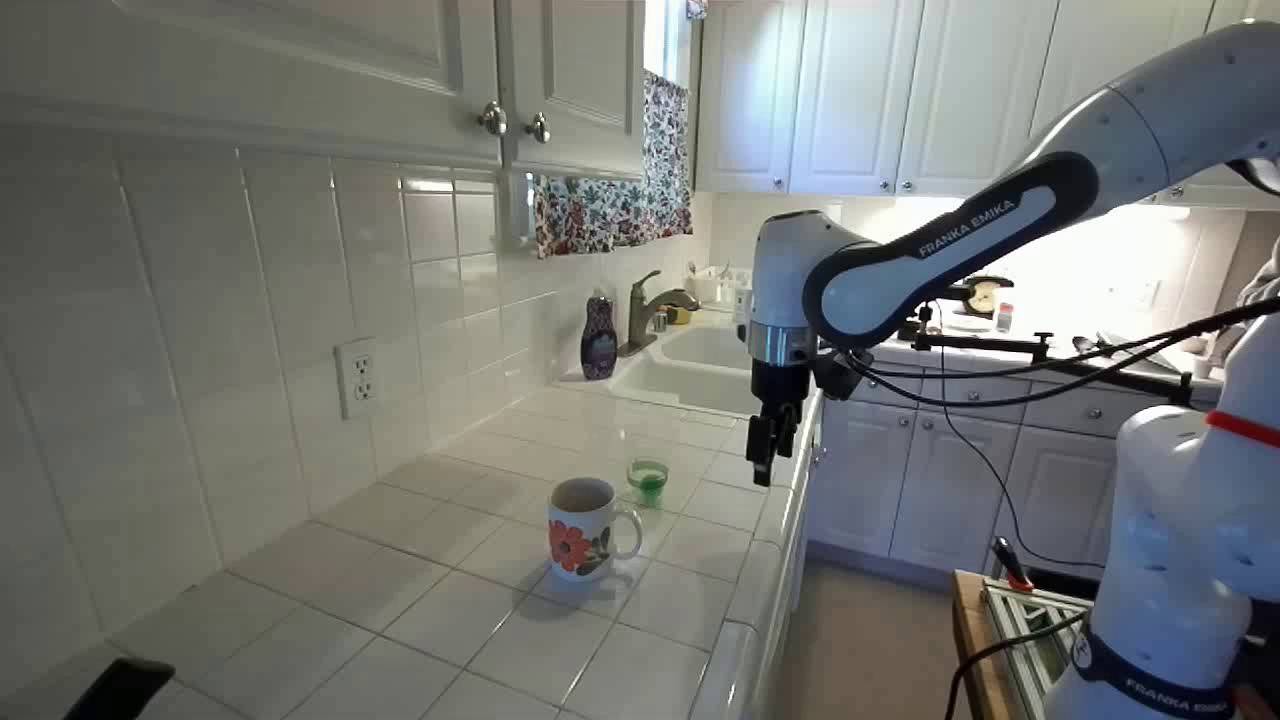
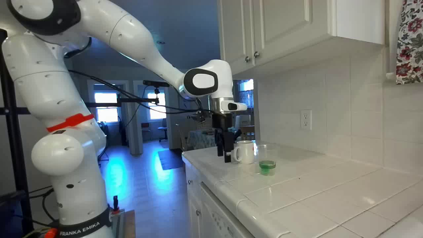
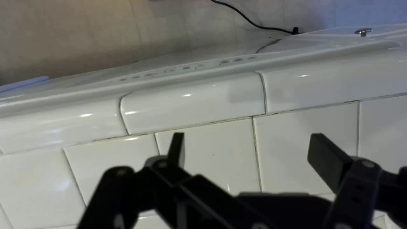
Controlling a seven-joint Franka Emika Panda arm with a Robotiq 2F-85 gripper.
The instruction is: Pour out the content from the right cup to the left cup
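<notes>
Counting one white mug (image 1: pixel 580 532) and one small translucent cup (image 1: pixel 648 483) on one white tiled tabletop (image 1: pixel 520 650), both standing upright, near each other. Reading on the mug one handle, one red flower and dark leaves. Placing the small cup on the side toward one sink (image 1: pixel 690 383) with two basins; seeing green in the cup's lower part. Making out one faint clear shape (image 2: pixel 262 151) just above that green in an exterior view; not managing to tell cup wall from separate glass. Tracing one arm (image 1: pixel 880 295), wearing one red band (image 2: pixel 72 120), out over the tabletop. Counting two fingers (image 3: pixel 330 160) in the wrist view, standing released and spread wide, with white tile showing in the gap. Finding both in both exterior views, pointing down near the tabletop's front edge, hanging apart from mug and cup. Logging around the sink, in an exterior view, one faucet (image 1: pixel 640 320) and one dark purple bottle (image 1: pixel 599 340) standing upright. Adding one wall outlet (image 1: pixel 358 378) with two sockets, and two round knobs (image 1: pixel 493 118) on the two nearest upper doors (image 1: pixel 580 60). Noting in the wrist view one black cable (image 3: pixel 251 22) on the floor (image 3: pixel 95 38) and one shiny knob (image 3: pixel 363 31) below the tabletop edge.
</notes>
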